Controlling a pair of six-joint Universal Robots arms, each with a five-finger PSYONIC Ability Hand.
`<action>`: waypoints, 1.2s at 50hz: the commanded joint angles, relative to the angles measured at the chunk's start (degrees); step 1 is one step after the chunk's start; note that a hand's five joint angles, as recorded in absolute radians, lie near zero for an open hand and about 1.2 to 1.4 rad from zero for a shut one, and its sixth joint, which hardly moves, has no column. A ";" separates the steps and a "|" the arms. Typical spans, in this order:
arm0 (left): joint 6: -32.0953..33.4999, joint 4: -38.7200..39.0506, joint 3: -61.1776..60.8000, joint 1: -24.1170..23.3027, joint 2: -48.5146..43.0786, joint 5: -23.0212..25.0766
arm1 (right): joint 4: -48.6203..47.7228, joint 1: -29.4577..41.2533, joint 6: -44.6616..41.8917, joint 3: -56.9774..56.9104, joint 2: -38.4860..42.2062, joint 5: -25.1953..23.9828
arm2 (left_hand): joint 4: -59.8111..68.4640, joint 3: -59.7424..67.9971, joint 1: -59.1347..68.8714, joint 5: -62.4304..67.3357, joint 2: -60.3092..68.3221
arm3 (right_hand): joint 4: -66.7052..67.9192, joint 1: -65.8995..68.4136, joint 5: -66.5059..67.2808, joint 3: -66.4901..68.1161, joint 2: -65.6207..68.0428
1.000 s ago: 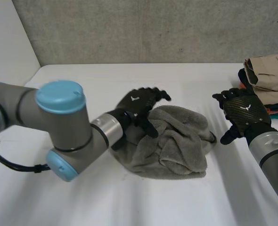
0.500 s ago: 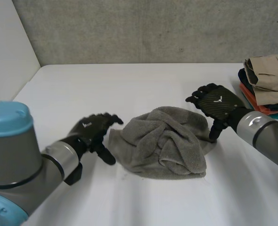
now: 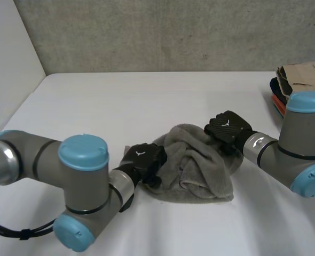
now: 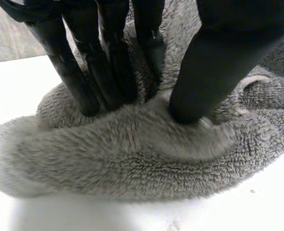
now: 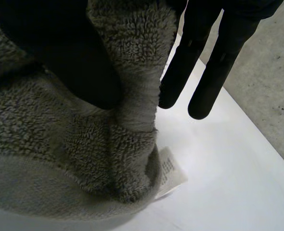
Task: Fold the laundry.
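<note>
Clearly dealing with a soft, thick grey towel (image 3: 197, 165), heaped in crumpled folds near the middle of the white table (image 3: 93, 101), a little toward the right edge. Expect it light, limp and plush: will sag and bunch instead of holding a shape, should not slip out of a firm pinch, cannot break. Best taken at an edge or a corner, not by the loose mound in the middle, which would only drag the whole heap along.

Find the left hand (image 3: 142, 159) at the towel's left edge, fingers (image 4: 108, 62) and thumb (image 4: 214, 72) dug into the pile with a ridge of cloth nipped between them. Find the right hand (image 3: 227, 128) at the far right edge of the heap, clamped on a standing fold between thumb and fingers, with other fingers straight beside it. See a small white label (image 5: 172, 174) sticking out from under the hem just beyond that hold: probably marks a true edge, so a fair guide toward a corner.

Note a stack of folded clothes (image 3: 301, 80) at the table's far right corner, well apart from the towel but close behind the right arm (image 3: 277, 154). Mind that elbow when spreading the cloth outward. Plan on pulling the towel flat toward the left edge and the near edge.
</note>
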 commanded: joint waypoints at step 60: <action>21.57 4.12 20.17 14.39 0.56 -1.51 | -15.79 5.28 -8.18 -4.43 -3.77 24.87 | -45.74 -45.51 -48.30 -45.20 -46.21 | -56.28 -53.29 -55.25 -56.15 -56.60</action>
